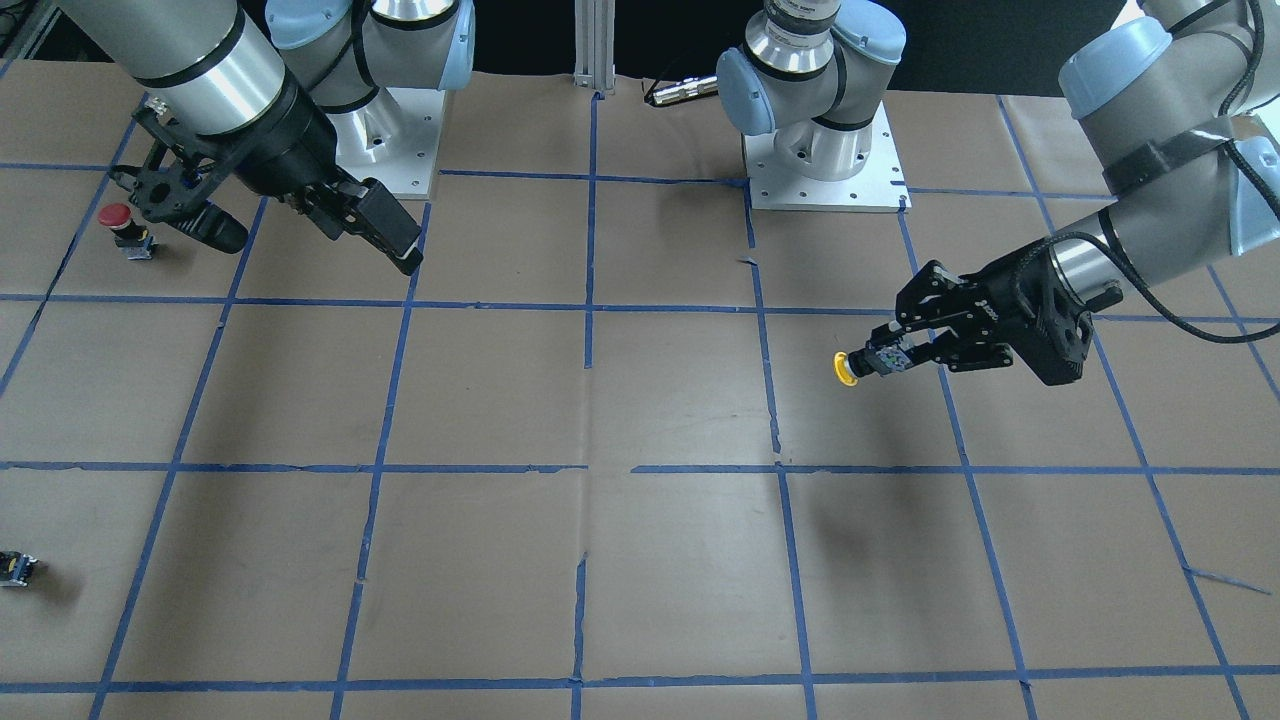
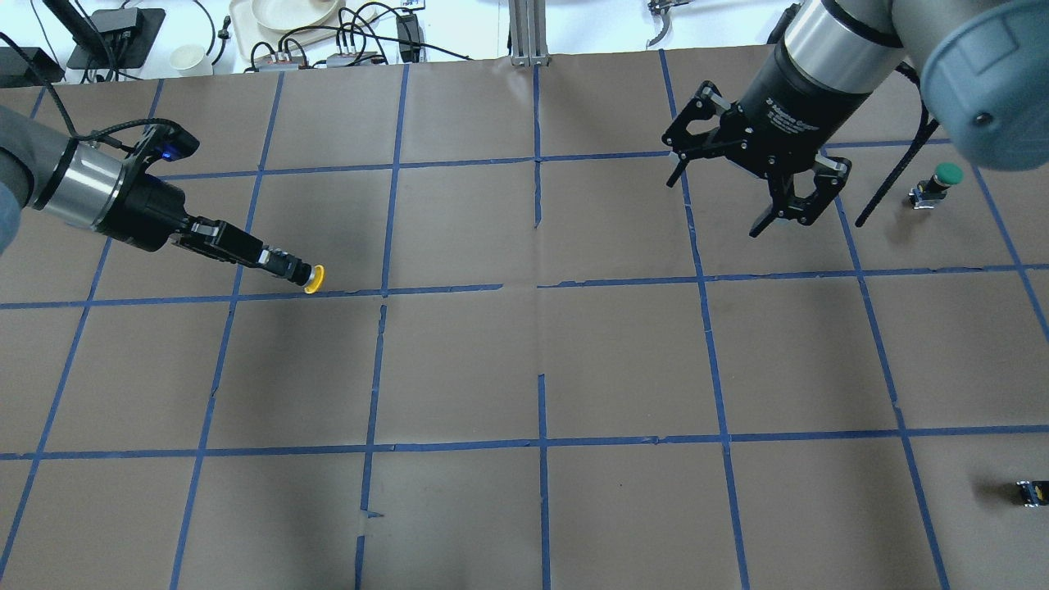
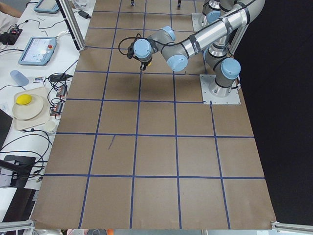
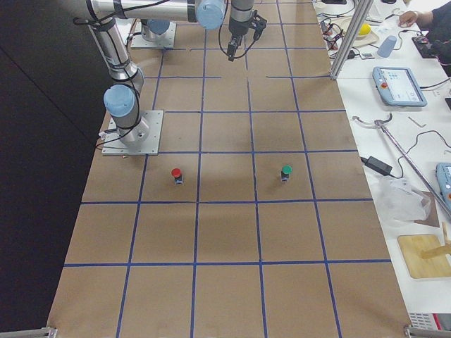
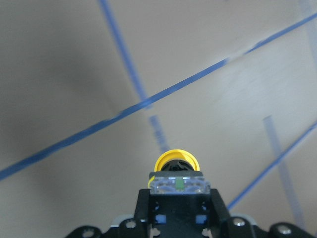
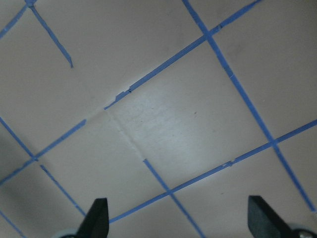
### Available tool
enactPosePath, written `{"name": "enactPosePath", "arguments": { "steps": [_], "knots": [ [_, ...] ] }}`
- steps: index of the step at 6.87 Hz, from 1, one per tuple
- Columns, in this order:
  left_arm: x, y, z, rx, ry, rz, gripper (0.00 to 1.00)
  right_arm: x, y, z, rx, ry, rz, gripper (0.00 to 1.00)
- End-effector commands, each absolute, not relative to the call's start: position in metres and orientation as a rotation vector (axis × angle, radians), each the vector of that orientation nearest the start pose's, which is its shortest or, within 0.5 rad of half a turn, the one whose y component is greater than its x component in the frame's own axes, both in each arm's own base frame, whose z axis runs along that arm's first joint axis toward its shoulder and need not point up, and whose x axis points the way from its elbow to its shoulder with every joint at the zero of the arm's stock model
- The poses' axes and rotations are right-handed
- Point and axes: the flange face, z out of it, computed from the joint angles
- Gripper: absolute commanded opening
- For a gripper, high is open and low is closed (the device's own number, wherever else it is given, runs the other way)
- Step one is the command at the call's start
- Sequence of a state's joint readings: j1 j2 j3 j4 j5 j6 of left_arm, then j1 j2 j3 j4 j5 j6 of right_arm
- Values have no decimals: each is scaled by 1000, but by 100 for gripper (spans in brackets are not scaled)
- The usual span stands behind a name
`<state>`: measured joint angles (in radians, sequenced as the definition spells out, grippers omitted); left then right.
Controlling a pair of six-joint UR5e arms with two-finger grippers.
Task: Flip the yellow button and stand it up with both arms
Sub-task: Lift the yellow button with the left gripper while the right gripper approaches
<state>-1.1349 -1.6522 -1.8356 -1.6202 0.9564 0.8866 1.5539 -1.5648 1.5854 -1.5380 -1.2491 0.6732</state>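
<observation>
My left gripper (image 2: 274,260) is shut on the grey-black base of the yellow button (image 2: 314,278). It holds the button on its side above the table, cap pointing toward the table's middle. The button also shows in the front-facing view (image 1: 846,369), held by the left gripper (image 1: 893,360), and in the left wrist view (image 5: 176,161), where its cap faces away past the clamped base. My right gripper (image 2: 719,201) hangs open and empty above the far right part of the table. It also shows in the front-facing view (image 1: 320,252). In the right wrist view its fingertips (image 6: 96,218) are wide apart over bare paper.
Brown paper with a blue tape grid (image 2: 541,287) covers the table. A red-capped button (image 1: 118,218) stands near the right gripper. A green-capped button (image 2: 946,174) stands right of the right gripper. A tiny dark block (image 2: 1031,492) lies at the right edge.
</observation>
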Motion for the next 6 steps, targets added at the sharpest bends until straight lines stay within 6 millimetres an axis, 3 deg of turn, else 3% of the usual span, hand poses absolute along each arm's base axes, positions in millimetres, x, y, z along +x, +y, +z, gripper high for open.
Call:
{"name": "enactPosePath", "arguments": {
  "steps": [1,2,4,6],
  "knots": [
    [-43,-475,385,-181,-2113,90,15,159,-510,489,1330,2313,386,100],
    [-73,-468,402,-109,-2023,91,15,162,-509,487,1355,2275,416,100],
    [-127,-460,410,-28,-1825,106,14,169,-511,490,1353,2155,490,100],
    [-154,-443,427,61,-1698,99,13,176,-512,499,1418,2019,556,100]
  ]
}}
